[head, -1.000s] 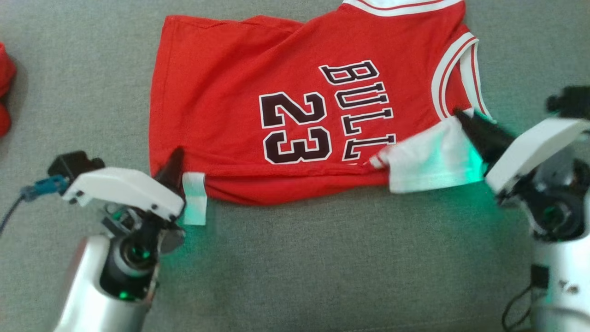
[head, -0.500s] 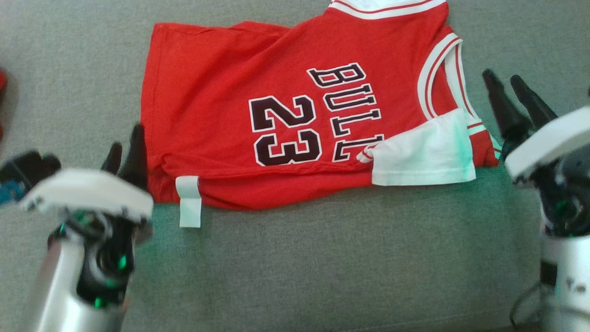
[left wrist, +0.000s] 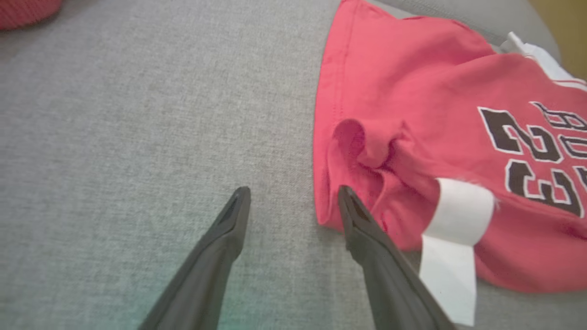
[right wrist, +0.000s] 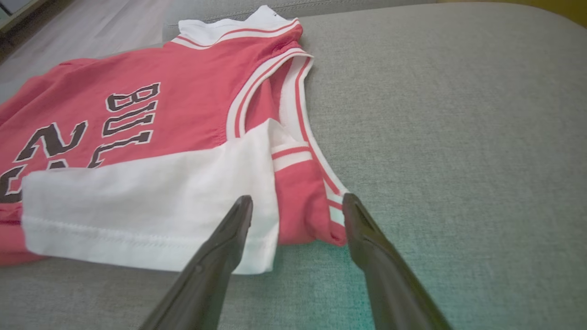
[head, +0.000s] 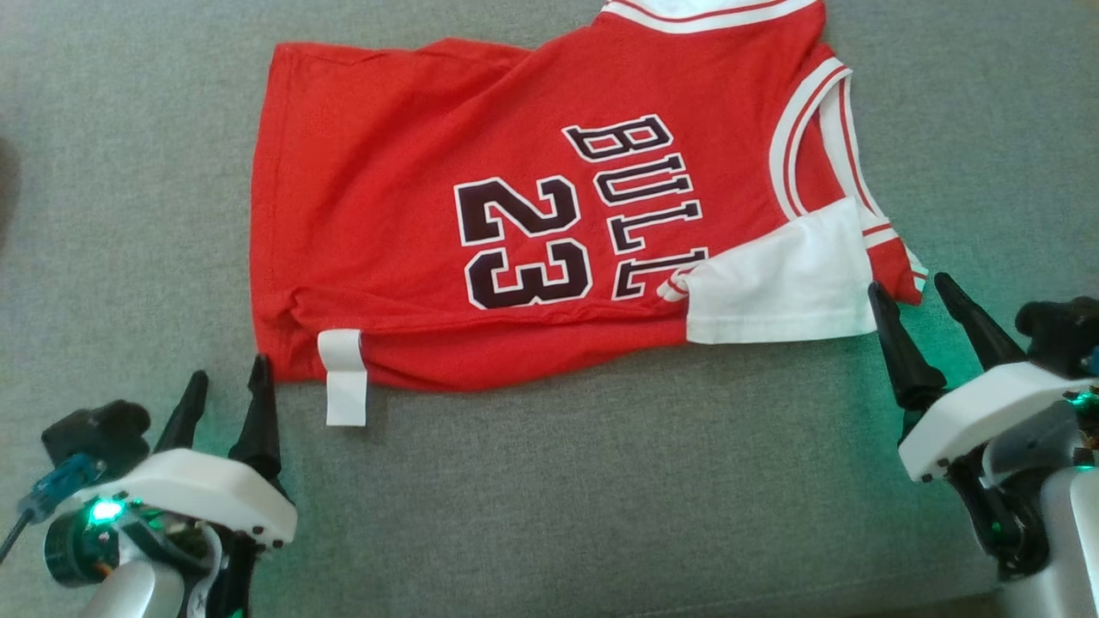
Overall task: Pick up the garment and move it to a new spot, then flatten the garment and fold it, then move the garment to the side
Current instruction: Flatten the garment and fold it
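Both pairs of jaws stand spread and empty. The left gripper (head: 229,367) sits just short of the bunched hem corner of the red Bulls jersey (head: 515,215), and the right gripper (head: 908,283) is just beside its white sleeve flap (head: 777,292). The jersey lies between and beyond them on the grey cushion (head: 601,498), near edge doubled over. A shallow pinch might catch only the top layer or the loose white tag (head: 343,382), dragging the fold open.

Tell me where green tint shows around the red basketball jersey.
Head view: green glow on the grey woven surface beside the left gripper and right gripper; red basketball jersey sharp. Left wrist view: faint green at bottom. Right wrist view: green cast between the fingers.
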Available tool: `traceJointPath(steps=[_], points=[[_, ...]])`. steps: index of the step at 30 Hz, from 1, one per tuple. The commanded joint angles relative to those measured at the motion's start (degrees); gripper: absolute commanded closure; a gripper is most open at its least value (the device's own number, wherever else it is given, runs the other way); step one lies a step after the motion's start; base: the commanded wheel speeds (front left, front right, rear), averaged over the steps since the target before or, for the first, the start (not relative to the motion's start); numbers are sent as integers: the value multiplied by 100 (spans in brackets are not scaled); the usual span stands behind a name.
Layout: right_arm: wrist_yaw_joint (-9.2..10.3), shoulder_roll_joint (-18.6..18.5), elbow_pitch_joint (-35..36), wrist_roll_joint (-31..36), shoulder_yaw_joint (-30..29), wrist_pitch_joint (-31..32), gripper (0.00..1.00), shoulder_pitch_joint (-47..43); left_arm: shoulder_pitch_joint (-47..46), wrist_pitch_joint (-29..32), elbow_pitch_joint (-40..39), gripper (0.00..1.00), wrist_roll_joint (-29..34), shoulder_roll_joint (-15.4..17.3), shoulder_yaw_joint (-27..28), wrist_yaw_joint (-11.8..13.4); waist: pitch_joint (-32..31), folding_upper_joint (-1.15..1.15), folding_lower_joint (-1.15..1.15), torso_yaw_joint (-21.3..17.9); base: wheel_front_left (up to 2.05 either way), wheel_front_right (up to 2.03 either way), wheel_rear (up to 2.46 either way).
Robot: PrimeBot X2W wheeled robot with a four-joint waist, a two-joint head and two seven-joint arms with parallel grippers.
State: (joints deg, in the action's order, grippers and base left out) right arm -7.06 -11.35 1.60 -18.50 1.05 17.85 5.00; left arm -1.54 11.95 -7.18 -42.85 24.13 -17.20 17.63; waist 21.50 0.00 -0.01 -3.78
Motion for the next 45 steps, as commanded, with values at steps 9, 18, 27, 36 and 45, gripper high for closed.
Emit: traceJointPath(steps=[9,18,27,36,45], points=[[-43,-151,-331,195,-29,-139,0,407,-432,-35,209,0,45,141,64,-152,132,0,1,-1,0,0,0],[-43,-180,-658,190,110,33,0,695,-589,55,430,0,30,106,-87,-266,170,0,1,28,0,0,0],[-43,-211,-811,210,244,173,0,825,-563,249,453,0,3,112,-303,-367,169,0,1,15,0,0,0],[-43,-228,-907,140,264,268,0,908,-645,453,395,0,75,187,-456,-361,219,0,1,56,0,0,0],[-43,-390,-1007,-180,781,739,38,1071,-981,730,531,65,133,232,-712,-562,198,0,1,-5,0,0,0]])
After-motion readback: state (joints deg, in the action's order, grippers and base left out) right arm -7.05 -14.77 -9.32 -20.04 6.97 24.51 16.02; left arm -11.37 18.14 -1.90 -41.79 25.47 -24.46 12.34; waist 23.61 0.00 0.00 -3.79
